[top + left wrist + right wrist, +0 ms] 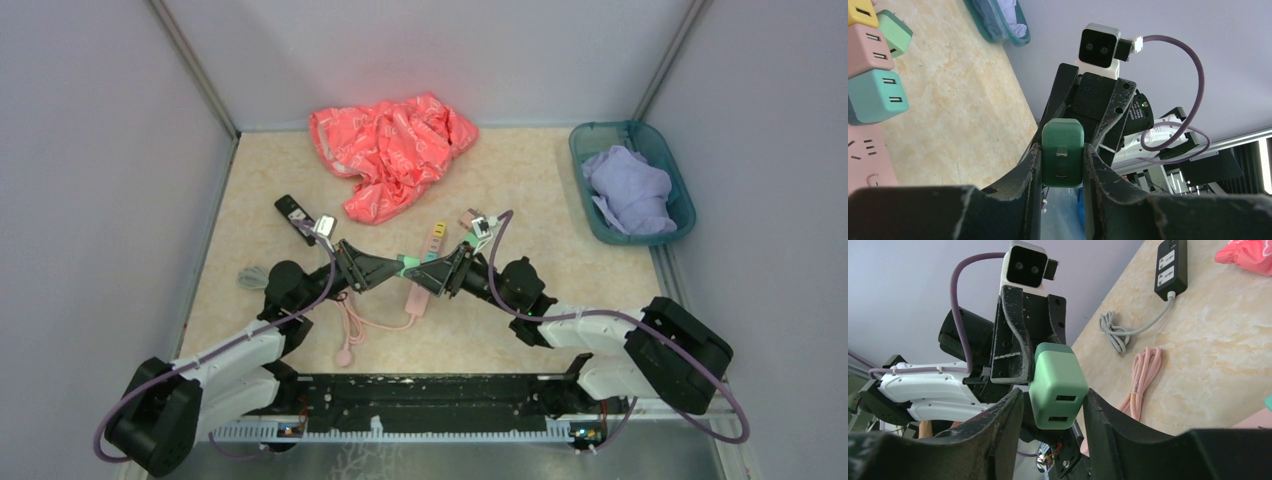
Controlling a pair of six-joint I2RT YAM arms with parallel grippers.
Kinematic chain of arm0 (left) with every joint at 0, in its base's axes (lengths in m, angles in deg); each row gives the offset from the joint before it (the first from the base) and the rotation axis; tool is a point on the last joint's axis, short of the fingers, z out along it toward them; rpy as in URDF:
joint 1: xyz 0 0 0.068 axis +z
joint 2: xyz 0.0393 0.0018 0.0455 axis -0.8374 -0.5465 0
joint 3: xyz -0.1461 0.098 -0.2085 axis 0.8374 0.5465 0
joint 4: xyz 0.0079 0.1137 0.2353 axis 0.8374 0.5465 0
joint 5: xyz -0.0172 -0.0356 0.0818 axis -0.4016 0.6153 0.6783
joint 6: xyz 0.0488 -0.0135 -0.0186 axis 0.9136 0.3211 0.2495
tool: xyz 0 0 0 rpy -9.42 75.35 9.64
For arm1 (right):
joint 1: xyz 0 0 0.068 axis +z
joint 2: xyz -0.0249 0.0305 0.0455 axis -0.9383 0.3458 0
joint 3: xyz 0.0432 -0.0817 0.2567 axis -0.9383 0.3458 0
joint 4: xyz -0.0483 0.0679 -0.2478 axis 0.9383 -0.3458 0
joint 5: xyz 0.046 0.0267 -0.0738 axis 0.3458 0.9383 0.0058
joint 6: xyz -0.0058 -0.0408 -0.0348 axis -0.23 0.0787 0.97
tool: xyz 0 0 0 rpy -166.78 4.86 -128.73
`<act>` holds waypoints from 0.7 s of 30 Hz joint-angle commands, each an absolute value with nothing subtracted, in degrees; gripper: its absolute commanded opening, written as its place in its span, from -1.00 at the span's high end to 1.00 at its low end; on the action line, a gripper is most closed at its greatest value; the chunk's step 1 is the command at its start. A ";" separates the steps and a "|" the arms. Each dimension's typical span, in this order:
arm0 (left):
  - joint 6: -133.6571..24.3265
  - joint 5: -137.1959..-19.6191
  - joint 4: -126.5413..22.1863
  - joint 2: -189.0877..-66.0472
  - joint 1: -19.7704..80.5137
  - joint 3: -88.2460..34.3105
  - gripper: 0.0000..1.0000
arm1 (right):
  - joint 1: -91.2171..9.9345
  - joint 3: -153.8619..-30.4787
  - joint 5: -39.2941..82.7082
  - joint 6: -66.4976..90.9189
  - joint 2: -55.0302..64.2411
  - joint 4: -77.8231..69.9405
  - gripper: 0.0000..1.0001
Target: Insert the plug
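Note:
A green plug cube (1062, 152) sits clamped between the fingertips of my left gripper (1062, 150), its two metal prongs facing the left wrist camera. In the top view both grippers meet above the table's middle, the left gripper (393, 265) and the right gripper (424, 263) tip to tip. My right gripper (1050, 397) is open around the same plug (1057, 387), whose USB face shows; one finger touches it and a gap shows at the other. The pink power strip (418, 290) lies just below, with several coloured adapters plugged in, such as a teal one (875, 95).
A crumpled red-pink bag (390, 150) lies at the back. A teal basket (672, 170) holding purple cloth stands at the right. A black power strip (293, 210) with a grey cable (250, 275) lies at the left. The pink cord (350, 325) coils near the front.

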State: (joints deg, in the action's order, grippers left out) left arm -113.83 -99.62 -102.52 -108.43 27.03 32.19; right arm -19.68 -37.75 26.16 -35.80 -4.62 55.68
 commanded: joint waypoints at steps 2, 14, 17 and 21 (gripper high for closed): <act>-113.67 -101.56 -106.45 -109.56 27.24 32.50 0.90 | -19.92 -40.51 27.85 -37.32 -2.94 63.19 0.31; -103.62 -97.24 -88.41 -104.45 27.24 31.42 0.12 | -20.18 -40.93 27.32 -33.50 -7.07 53.72 0.95; -100.69 -95.84 -83.36 -102.12 27.22 31.23 -0.05 | -20.22 -42.21 26.43 -31.40 -9.12 46.94 1.00; -97.23 -94.37 -77.29 -100.37 27.19 30.72 -0.31 | -20.17 -43.35 24.58 -29.28 -11.83 39.21 1.00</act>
